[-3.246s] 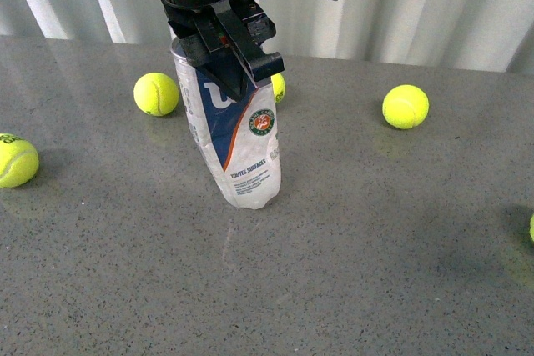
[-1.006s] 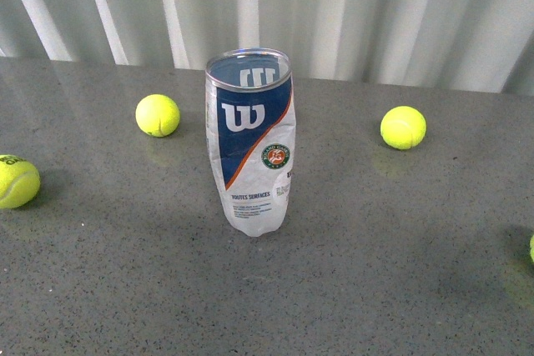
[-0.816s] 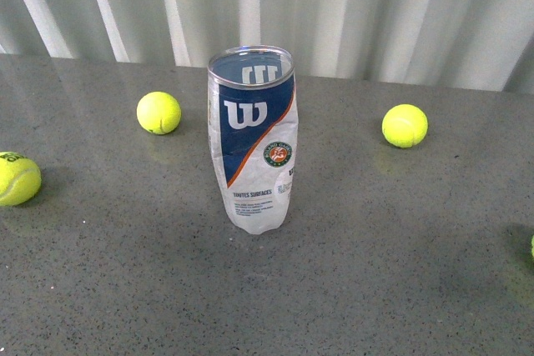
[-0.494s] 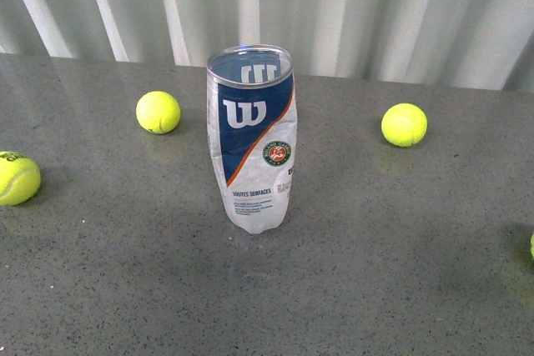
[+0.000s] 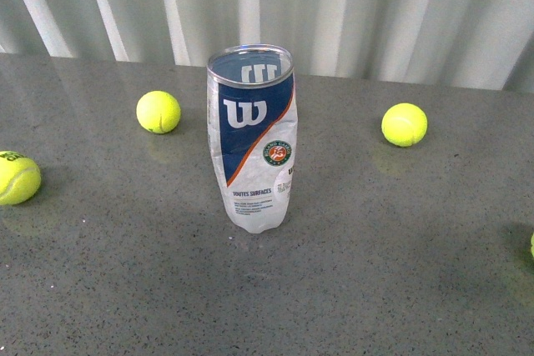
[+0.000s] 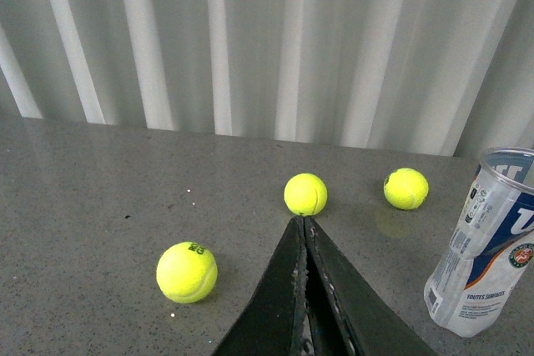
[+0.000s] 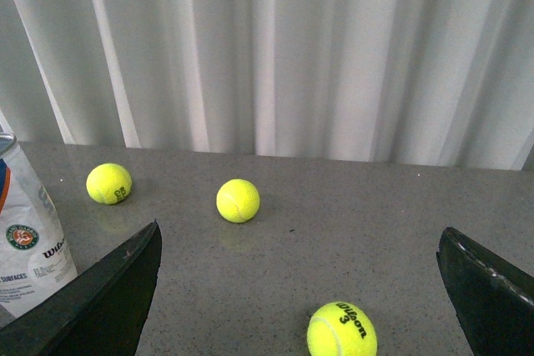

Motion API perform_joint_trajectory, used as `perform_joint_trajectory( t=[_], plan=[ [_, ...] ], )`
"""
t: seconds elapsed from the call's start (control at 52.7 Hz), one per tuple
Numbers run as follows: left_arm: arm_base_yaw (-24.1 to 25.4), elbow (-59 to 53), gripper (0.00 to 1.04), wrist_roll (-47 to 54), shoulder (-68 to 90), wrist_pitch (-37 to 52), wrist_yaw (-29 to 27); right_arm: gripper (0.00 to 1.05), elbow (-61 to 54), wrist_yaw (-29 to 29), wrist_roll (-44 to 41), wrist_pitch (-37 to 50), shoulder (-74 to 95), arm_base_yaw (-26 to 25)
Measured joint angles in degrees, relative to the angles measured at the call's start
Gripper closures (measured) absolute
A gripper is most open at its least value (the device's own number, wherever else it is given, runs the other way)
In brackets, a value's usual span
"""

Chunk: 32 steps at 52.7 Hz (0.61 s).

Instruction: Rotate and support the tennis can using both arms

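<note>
You have a grey speckled stone-look tabletop (image 5: 375,273), glossy toward the back edge. Standing upright on it near centre: the clear plastic tennis can with silver rim and blue-and-white label (image 5: 253,143), open end up. Left of the can, one yellow-green tennis ball (image 5: 158,112); far left, a second (image 5: 17,178). Right of the can, a third (image 5: 404,125).

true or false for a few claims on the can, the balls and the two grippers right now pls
1. The clear plastic tennis can with the blue-and-white label stands upright on the grey speckled table. True.
2. The left gripper is wide open. False: its fingers are pressed together.
3. The right gripper clamps the can. False: it is open, holding nothing.
4. The can's top is open. True.
</note>
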Motion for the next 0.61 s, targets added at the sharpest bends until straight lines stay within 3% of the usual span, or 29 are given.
perform_joint_trajectory(
  t=[0.607],
  plan=[
    [0.00,0.00,1.01,0.00,-11.32,-11.15,0.00,0.07,0.00,0.00,0.02,0.00,0.00,0.00]
  ],
)
